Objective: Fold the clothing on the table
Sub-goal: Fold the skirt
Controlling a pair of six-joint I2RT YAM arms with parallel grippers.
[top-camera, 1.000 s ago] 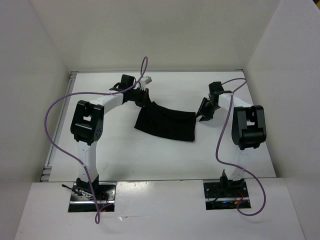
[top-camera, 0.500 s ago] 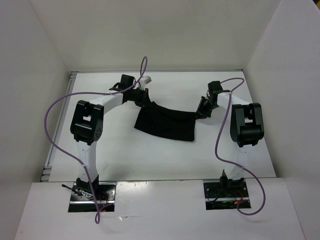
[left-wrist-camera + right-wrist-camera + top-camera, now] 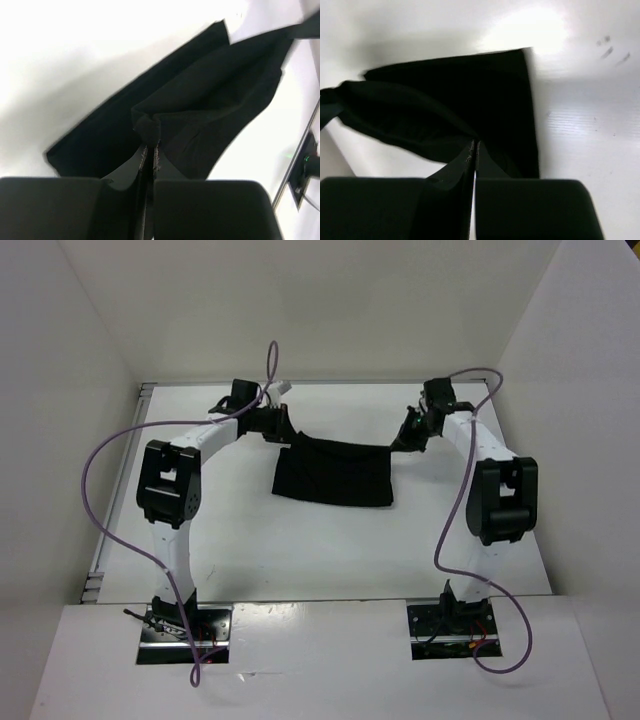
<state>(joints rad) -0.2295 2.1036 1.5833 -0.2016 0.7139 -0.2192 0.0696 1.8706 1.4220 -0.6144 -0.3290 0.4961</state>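
Top external shows the clothing (image 3: 335,472) stretched left to right on the far half of the table (image 3: 300,550), its long axis running between both arms. We see the left gripper (image 3: 283,430) clamped on its far left corner and the right gripper (image 3: 403,440) clamped on the far right (neither nearer). The loose edge lies toward the bases. How deep each pinch bites is hidden.

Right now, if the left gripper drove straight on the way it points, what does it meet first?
The clothing: the left gripper is shut on a fold of it, more fabric straight ahead. Behind that the table, depth unclear.
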